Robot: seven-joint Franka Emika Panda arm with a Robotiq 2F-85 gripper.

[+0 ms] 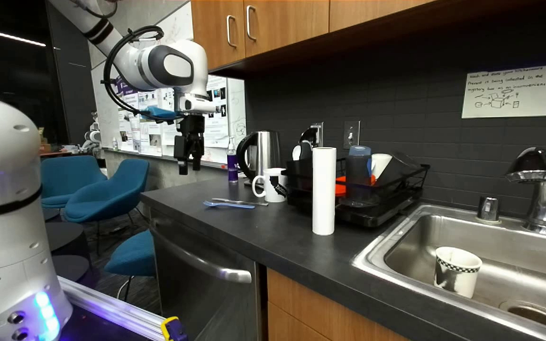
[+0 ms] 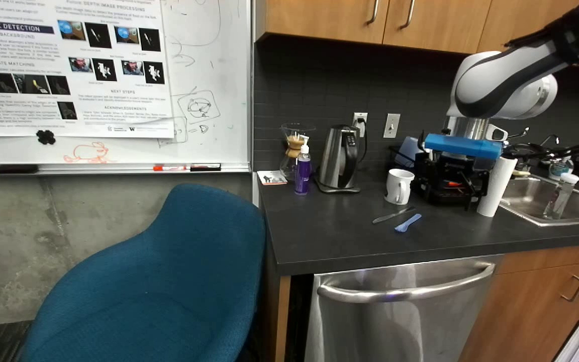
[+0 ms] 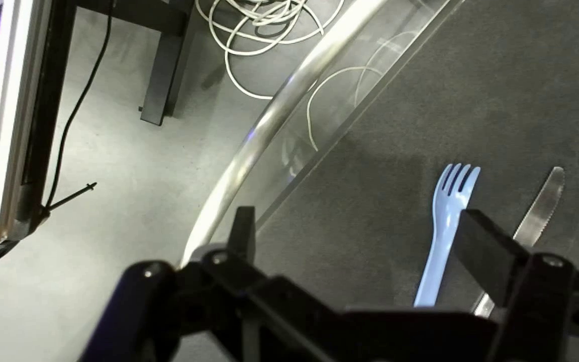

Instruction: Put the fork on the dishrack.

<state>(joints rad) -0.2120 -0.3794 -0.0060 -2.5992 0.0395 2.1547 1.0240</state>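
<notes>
The bluish fork (image 1: 229, 205) lies flat on the dark counter in both exterior views (image 2: 408, 223). In the wrist view the fork (image 3: 443, 236) shows between the fingers, close to the right finger, with its handle end hidden by the gripper body. My gripper (image 1: 190, 166) is open and empty, well above the counter, pointing down. Its fingers stand wide apart in the wrist view (image 3: 357, 221). The black wire dishrack (image 1: 372, 220) stands farther along the counter beside the sink and holds several dishes. In an exterior view the gripper and arm hide much of it.
A metal knife (image 3: 541, 216) lies beside the fork. A white mug (image 1: 273, 185), a steel kettle (image 2: 337, 156) and a purple bottle (image 2: 302, 171) stand behind. An upright white paper-towel roll (image 1: 324, 189) stands before the rack. The steel sink (image 1: 372, 253) holds a cup (image 1: 457, 272).
</notes>
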